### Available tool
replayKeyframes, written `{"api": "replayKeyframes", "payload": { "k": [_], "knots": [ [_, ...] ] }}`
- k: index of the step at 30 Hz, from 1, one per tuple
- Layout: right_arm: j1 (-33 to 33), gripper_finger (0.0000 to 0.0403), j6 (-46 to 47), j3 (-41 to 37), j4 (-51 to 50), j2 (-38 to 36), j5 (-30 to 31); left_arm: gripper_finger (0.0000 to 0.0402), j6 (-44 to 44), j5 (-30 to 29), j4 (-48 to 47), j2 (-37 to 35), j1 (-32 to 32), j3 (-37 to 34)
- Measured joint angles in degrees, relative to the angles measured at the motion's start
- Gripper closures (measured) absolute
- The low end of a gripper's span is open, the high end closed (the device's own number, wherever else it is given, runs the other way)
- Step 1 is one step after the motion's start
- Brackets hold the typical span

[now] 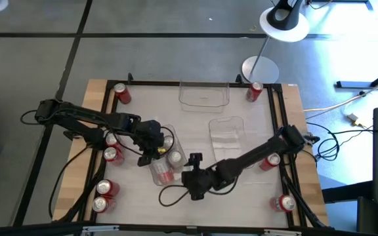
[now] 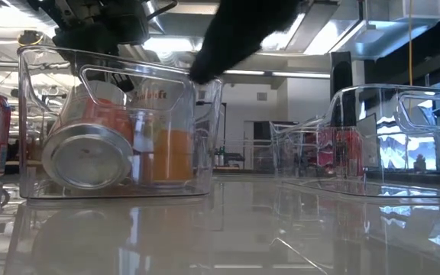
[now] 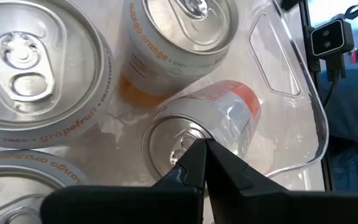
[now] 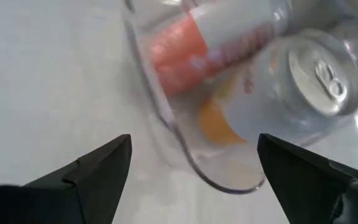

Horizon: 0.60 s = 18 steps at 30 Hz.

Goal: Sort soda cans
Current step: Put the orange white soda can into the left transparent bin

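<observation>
Three clear bins sit on my tabletop (image 1: 195, 128): two empty ones toward the far side, a bin at the far edge (image 1: 204, 96) and another bin just right of centre (image 1: 226, 130), and the near bin (image 1: 165, 159) at the middle, which holds the pale-bodied cans. Red soda cans (image 1: 108, 155) remain scattered along the left edge, with others at the far corners and along the right side, so I judge the sorting only partly done. My left arm reaches over the near bin, and my left gripper (image 3: 199, 148) has its fingers pressed together, holding nothing, their tips at the silver top of a tipped can (image 3: 201, 127) that lies on its side among upright grapefruit and mango-orange cans. My right gripper (image 4: 191, 165) hovers just outside the same bin's near wall with its fingers spread wide and empty. I read this step as dealing with that fallen can in the bin, nudging or righting it rather than carrying it. Next, I would either push the tipped can upright with my closed left fingers or open them to grasp its body, while my right fingers could steady the bin wall. The bin is light and clear, so it may slide if pushed.
</observation>
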Motion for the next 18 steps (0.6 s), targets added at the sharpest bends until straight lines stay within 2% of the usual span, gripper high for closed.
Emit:
{"api": "replayKeyframes", "payload": {
  "k": [4,18],
  "knots": [
    [0.1,0.0056,1.0,-0.1,0.9,1.9,7.4,0.04,0.0,0.7,0.1,0.0,-0.4,0.0],
    [-2.7,0.0056,1.1,-0.1,5.2,2.9,9.9,0.04,-8.1,4.3,11.4,0.0,-8.3,0.0]
  ]
}}
